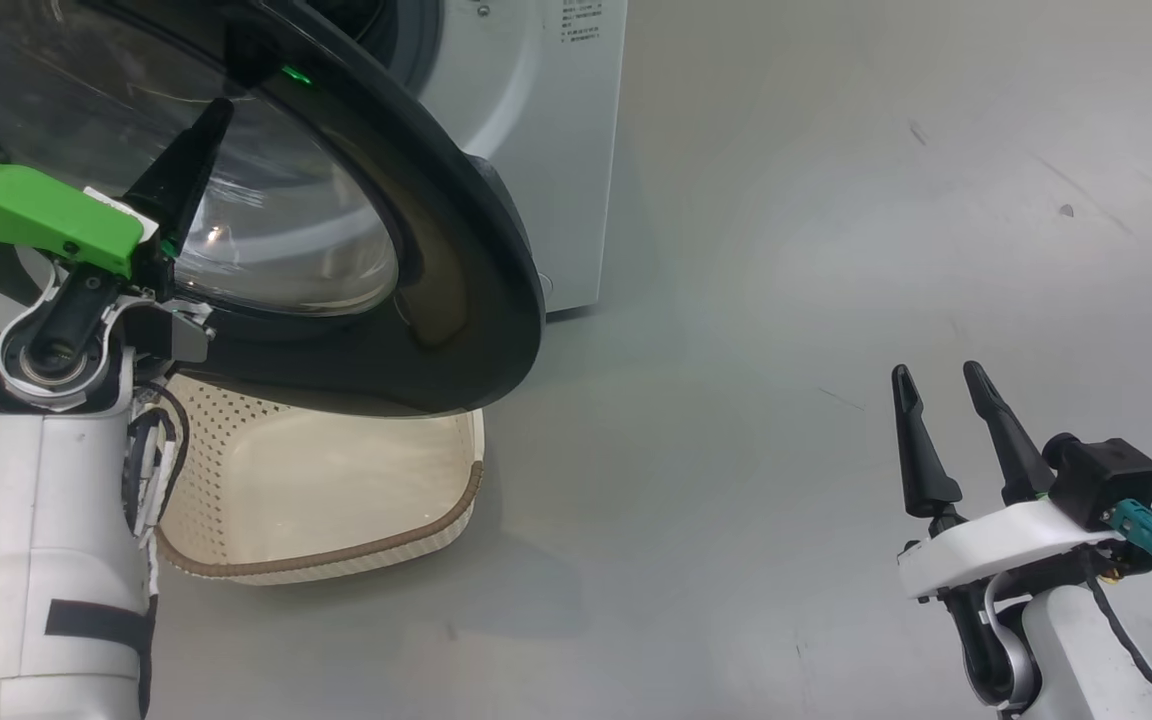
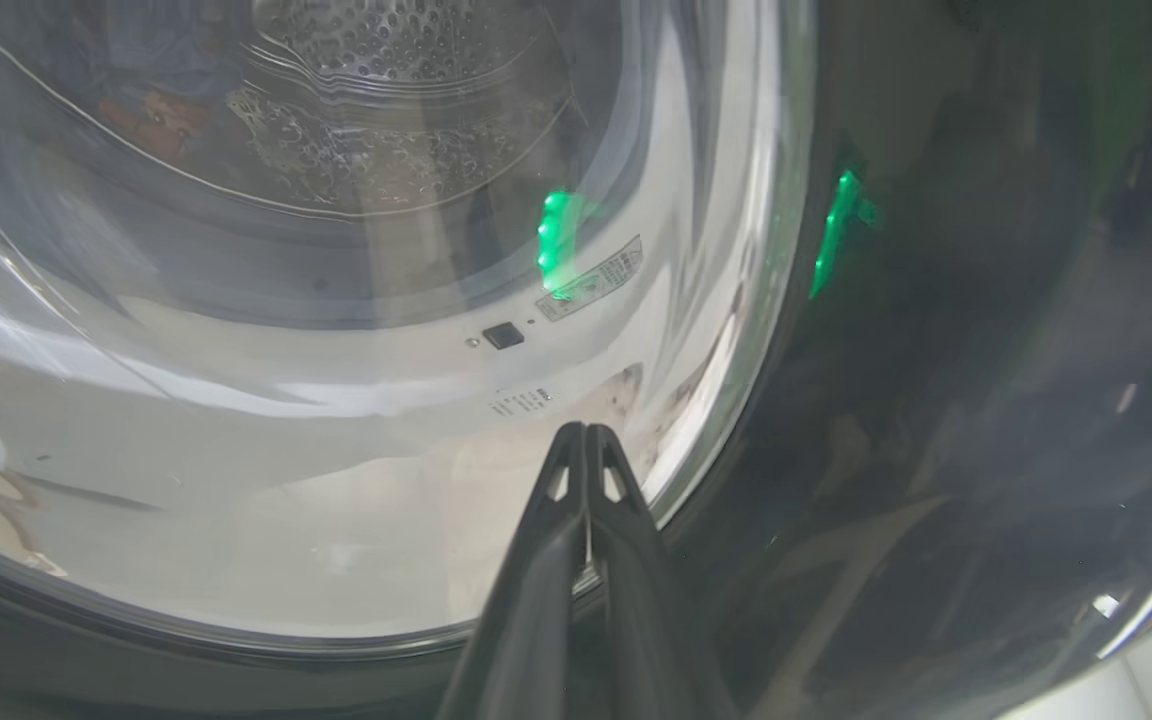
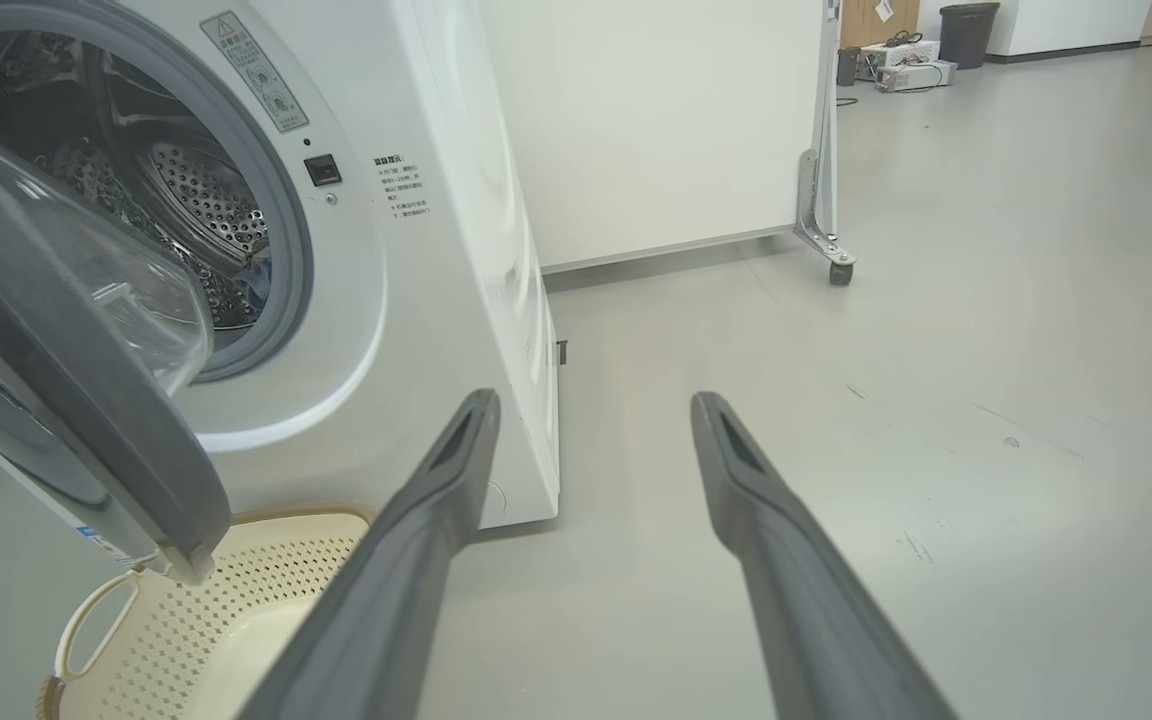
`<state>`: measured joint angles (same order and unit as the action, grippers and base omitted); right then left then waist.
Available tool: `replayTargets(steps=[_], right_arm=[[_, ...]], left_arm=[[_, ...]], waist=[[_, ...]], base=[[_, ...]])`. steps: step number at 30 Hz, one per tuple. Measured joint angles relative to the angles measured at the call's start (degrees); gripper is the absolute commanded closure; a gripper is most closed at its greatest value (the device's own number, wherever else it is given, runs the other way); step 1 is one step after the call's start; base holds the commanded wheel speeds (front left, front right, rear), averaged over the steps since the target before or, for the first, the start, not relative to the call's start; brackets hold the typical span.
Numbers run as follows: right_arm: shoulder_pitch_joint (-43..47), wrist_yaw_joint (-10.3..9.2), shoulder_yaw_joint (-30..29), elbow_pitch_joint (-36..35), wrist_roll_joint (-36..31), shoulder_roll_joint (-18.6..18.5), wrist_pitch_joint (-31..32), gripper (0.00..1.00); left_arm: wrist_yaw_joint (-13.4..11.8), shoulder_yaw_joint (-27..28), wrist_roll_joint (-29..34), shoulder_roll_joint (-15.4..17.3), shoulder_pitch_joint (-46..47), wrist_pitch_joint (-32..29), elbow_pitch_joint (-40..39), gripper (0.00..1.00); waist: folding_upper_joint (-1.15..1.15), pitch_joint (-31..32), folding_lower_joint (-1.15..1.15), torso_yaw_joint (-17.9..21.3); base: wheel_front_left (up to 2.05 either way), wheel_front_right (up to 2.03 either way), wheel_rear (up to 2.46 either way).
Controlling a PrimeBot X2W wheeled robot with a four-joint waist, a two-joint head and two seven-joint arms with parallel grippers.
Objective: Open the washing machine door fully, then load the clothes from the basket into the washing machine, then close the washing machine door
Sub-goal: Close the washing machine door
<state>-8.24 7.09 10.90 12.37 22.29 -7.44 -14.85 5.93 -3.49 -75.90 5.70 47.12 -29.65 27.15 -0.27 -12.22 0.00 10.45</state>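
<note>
The washing machine door (image 1: 476, 250) stands partly open, swung out from the white washing machine (image 1: 546, 150) and hanging over the basket (image 1: 406, 538). My left gripper (image 1: 219, 110) is shut with nothing in it. Its tips (image 2: 581, 430) lie on the door's outer face, where the glass bowl meets the black ring (image 2: 936, 450). Through the glass I see blue clothes (image 2: 151, 110) with an orange figure in the drum. The right wrist view also shows clothes (image 3: 254, 282) inside the drum. No clothes show in the cream basket (image 3: 166, 640). My right gripper (image 1: 936, 372) is open over bare floor at the lower right.
Grey floor spreads to the right of the machine (image 3: 416, 300). A white wheeled partition (image 3: 826, 200) stands behind it, and a dark bin (image 3: 966, 30) sits far back. The door's edge (image 3: 66, 370) overhangs the basket's far side.
</note>
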Motion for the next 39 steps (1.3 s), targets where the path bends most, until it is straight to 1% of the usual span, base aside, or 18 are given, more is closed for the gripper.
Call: replayTargets(steps=[7,13,14,15,16,17,18,21,26,28,29,31,33,39], right_arm=[[1.94,0.00,-1.83,0.24,0.00,-0.26,0.00,0.00],[4.36,0.00,-3.72,0.34,0.00,-0.36,0.00,0.00],[4.81,0.00,-3.89,0.36,0.00,-0.37,0.00,0.00],[5.19,0.00,-4.13,0.35,0.00,-0.36,0.00,0.00],[5.64,0.00,-4.38,0.32,-0.01,-0.37,0.00,0.00],[6.00,0.00,-4.60,0.32,-0.01,-0.36,0.00,0.00],[6.23,0.00,-4.82,0.30,-0.01,-0.38,0.00,0.00],[7.05,0.00,-5.14,0.08,-0.02,-0.56,0.00,0.00],[7.11,0.00,-5.45,-0.60,-0.20,-0.96,0.00,0.00],[7.14,0.00,-5.44,-0.70,-0.29,-1.07,0.00,0.00],[7.14,0.00,-5.44,-0.70,-0.29,-1.07,0.00,0.00],[7.17,0.00,-5.24,-0.78,-0.62,-1.10,0.00,0.00],[7.21,0.00,-5.21,-0.81,-0.63,-1.09,0.00,0.00],[8.25,0.00,-4.77,-1.05,-0.64,-1.05,0.00,0.00]], left_arm=[[0.52,-0.67,0.00,-0.30,-0.75,1.14,-0.05,1.00],[0.79,-1.57,0.68,-0.59,-4.41,3.35,-2.31,0.99],[0.79,-1.62,1.08,-0.58,-5.23,4.13,-2.59,0.77],[0.79,-1.74,1.44,-0.57,-5.99,4.82,-2.79,0.60],[0.79,-2.04,2.40,-0.47,-6.81,5.60,-3.05,0.45],[0.79,-2.23,3.68,-0.37,-7.62,6.22,-3.27,0.18],[0.79,-2.47,4.55,-0.24,-8.42,6.88,-3.64,0.00],[0.80,-2.57,5.38,-0.19,-10.63,9.06,-4.72,0.00],[0.80,-3.75,10.62,0.79,-14.07,13.39,-6.51,0.00],[0.97,-5.73,14.46,2.20,-15.77,15.36,-7.22,0.00],[0.97,-5.73,14.46,2.20,-15.77,15.36,-7.22,0.00],[1.03,-7.38,18.52,4.20,-19.07,17.57,-8.10,0.00],[1.03,-8.12,19.45,4.59,-20.21,18.26,-8.34,0.00],[1.04,-13.00,28.40,6.89,-25.73,23.82,-10.18,0.00]], waist=[[0.00,1.86,0.00,-1.90],[0.00,3.78,0.00,-4.14],[0.00,4.11,0.00,-4.57],[0.00,4.43,0.00,-5.00],[0.00,4.76,0.00,-5.46],[0.00,5.07,0.00,-5.92],[0.00,5.35,0.00,-6.39],[0.00,6.12,0.00,-7.89],[0.00,7.03,0.00,-10.37],[0.00,7.35,0.00,-11.28],[0.00,7.35,0.00,-11.28],[0.00,7.89,0.00,-12.40],[0.00,8.10,0.00,-12.67],[0.00,9.03,0.00,-13.59]], base=[[0.00,0.00,0.00],[0.00,0.00,0.00],[0.00,0.00,0.00],[0.00,0.00,0.00],[0.00,0.00,0.00],[0.00,0.00,0.00],[0.00,0.00,0.00],[0.00,0.00,0.00],[0.00,0.00,0.00],[0.00,0.00,0.00],[0.00,0.00,0.00],[0.00,0.00,0.00],[0.00,0.00,0.00],[0.00,0.00,0.00]])
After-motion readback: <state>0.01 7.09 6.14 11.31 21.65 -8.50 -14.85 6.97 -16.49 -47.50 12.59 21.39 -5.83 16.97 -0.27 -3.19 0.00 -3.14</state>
